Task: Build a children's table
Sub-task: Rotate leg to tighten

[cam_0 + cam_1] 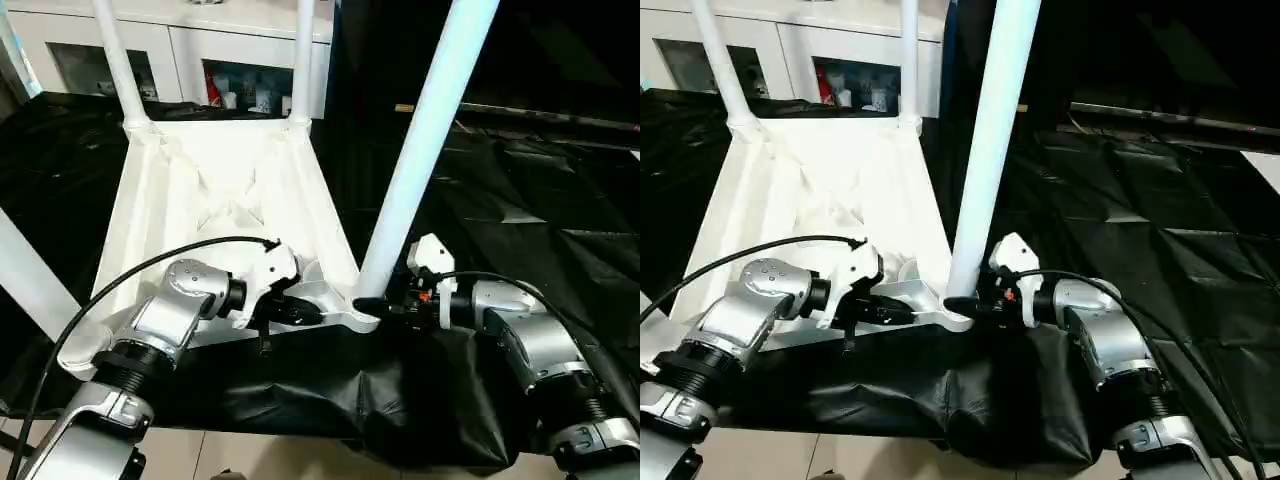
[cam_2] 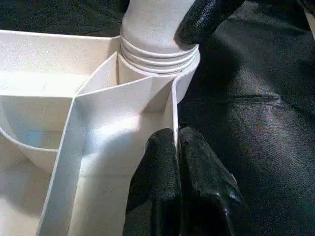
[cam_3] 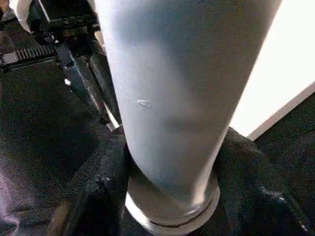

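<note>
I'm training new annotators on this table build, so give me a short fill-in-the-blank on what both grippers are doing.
1. The left gripper is pinched shut on the thin side ____ of the tabletop.
2. The right gripper has its fingers on either side of a white ____, just above the corner socket.
3. The tabletop lies with its ribbed ____ facing up.

Missing words: wall; leg; underside

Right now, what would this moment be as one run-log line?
stage: fitting near-right leg | left tool: shut on tabletop rim | right tool: around leg base at corner socket
</note>
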Tool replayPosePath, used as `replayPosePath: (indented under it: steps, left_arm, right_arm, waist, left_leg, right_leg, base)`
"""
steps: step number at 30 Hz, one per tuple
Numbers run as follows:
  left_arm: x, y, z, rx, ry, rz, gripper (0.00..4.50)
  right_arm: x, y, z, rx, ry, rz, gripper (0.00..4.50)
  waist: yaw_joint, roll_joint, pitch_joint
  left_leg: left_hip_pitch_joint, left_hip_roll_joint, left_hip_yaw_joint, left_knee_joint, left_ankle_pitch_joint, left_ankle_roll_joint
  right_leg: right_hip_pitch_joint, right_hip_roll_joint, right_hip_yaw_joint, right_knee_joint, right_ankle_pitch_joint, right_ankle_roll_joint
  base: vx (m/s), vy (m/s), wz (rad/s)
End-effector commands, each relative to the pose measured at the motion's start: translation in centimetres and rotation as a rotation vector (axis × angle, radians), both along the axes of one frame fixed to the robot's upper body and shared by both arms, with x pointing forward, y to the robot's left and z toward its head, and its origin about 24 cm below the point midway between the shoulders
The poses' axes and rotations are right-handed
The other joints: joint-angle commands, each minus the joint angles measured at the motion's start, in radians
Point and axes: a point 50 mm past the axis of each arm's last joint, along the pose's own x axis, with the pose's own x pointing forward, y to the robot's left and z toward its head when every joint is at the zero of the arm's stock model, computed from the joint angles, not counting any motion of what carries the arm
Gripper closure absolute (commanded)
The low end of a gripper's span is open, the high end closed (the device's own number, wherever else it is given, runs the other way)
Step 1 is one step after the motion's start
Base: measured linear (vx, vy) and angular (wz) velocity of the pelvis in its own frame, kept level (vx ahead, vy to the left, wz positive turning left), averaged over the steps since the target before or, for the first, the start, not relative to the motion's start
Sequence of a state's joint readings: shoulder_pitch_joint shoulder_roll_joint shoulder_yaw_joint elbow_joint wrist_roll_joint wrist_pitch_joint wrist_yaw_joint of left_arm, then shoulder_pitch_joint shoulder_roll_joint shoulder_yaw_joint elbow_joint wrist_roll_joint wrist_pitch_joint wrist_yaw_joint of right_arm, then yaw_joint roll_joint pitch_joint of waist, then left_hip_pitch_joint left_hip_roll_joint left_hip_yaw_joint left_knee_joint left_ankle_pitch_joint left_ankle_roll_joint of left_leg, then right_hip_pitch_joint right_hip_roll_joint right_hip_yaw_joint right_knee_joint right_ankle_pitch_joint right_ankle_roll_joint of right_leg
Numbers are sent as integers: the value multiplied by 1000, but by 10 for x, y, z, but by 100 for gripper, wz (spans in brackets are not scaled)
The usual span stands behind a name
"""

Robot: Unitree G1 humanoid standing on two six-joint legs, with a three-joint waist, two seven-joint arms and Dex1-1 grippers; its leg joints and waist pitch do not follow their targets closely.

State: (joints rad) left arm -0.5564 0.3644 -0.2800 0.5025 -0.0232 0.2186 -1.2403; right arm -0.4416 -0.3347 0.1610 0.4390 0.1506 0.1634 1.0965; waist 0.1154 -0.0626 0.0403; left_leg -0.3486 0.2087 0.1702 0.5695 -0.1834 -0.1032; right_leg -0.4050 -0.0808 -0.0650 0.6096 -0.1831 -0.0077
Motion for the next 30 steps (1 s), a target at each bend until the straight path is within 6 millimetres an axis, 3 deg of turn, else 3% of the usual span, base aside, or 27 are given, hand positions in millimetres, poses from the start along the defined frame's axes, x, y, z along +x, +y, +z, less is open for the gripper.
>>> replayPosePath:
  steps: [1,4,5,6,9,13,14,15,18,20,21,23,25,28,30]
  left_arm:
    - [2,-13,10,-73,-45,-31,450]
    - [6,-15,8,-74,-68,33,450]
    - [15,-20,5,-48,-109,135,450]
    - [18,-22,4,-38,-119,172,450]
    - [29,-33,1,-4,-148,307,450]
    - [36,-52,-1,5,-161,415,450]
    - [36,-59,-2,7,-161,419,450]
    - [33,-77,-3,15,-167,399,450]
    - [30,-88,-4,23,-177,366,450]
    - [30,-90,-5,27,-184,361,450]
    - [31,-89,-5,29,-187,361,450]
    - [31,-85,-6,31,-187,358,450]
    - [32,-80,-6,25,-182,352,450]
    - [31,-74,-4,12,-174,312,450]
    - [29,-69,-3,5,-169,285,450]
  right_arm:
    - [-10,11,-17,-16,83,55,236]
    - [-7,13,-19,23,79,-30,240]
    - [0,16,-25,18,71,-144,241]
    - [2,17,-27,10,69,-186,241]
    - [9,26,-35,1,89,-343,243]
    - [21,39,-38,27,135,-572,245]
    - [24,44,-39,19,151,-624,245]
    - [27,61,-38,15,151,-653,245]
    - [27,77,-32,30,112,-601,245]
    - [27,81,-30,29,92,-569,177]
    - [27,81,-30,43,100,-557,178]
    - [25,80,-29,57,100,-519,171]
    - [23,77,-29,38,79,-465,132]
    - [18,67,-27,37,65,-356,129]
    - [14,60,-25,38,53,-288,129]
  waist:
    - [-1,1,-49]
    - [-2,-1,-47]
    - [-3,-3,-47]
    - [-6,0,-43]
    - [-10,-6,-41]
    - [-12,-3,-44]
    - [-19,-1,-45]
    - [-22,-1,-47]
    - [-24,0,-50]
    - [-23,1,-52]
    - [-24,0,-51]
    - [-24,-1,-49]
    - [-23,0,-47]
    - [-19,-1,-46]
    - [-17,-2,-48]
  left_leg:
    - [-1,23,1,-69,-213,32]
    - [-1,23,1,-70,-223,28]
    - [-1,22,1,-71,-229,23]
    - [3,21,0,-72,-255,12]
    - [3,16,-3,-73,-282,-7]
    - [2,17,-6,-75,-272,-4]
    - [7,15,-7,-76,-290,-17]
    - [3,17,-8,-76,-278,-22]
    - [1,15,-4,-73,-266,-4]
    - [-2,15,-3,-72,-240,5]
    - [-2,14,-1,-72,-233,11]
    - [-2,15,-1,-73,-249,15]
    - [0,15,-2,-75,-273,15]
    - [0,15,-3,-75,-282,26]
    - [-3,17,-2,-75,-260,34]
  right_leg:
    - [49,-60,44,-75,-250,-176]
    - [47,-60,43,-77,-269,-172]
    - [47,-61,43,-80,-294,-164]
    - [40,-61,43,-86,-341,-155]
    - [39,-64,41,-98,-469,-104]
    - [38,-65,42,-101,-478,-85]
    - [34,-61,40,-102,-490,-84]
    - [37,-62,41,-99,-458,-88]
    - [40,-58,43,-94,-360,-106]
    - [44,-56,43,-86,-296,-122]
    - [44,-55,44,-85,-271,-134]
    - [45,-56,43,-87,-285,-139]
    - [44,-58,43,-93,-333,-132]
    - [45,-59,43,-98,-366,-116]
    - [47,-60,44,-94,-338,-120]
  base:
    - [0,0,0]
    - [0,0,0]
    - [0,0,0]
    - [0,0,0]
    - [0,0,0]
    - [0,0,0]
    - [0,0,0]
    - [0,0,0]
    - [0,0,0]
    - [0,0,0]
    - [0,0,0]
    - [0,0,0]
    - [0,0,0]
    - [0,0,0]
    - [0,0,0]
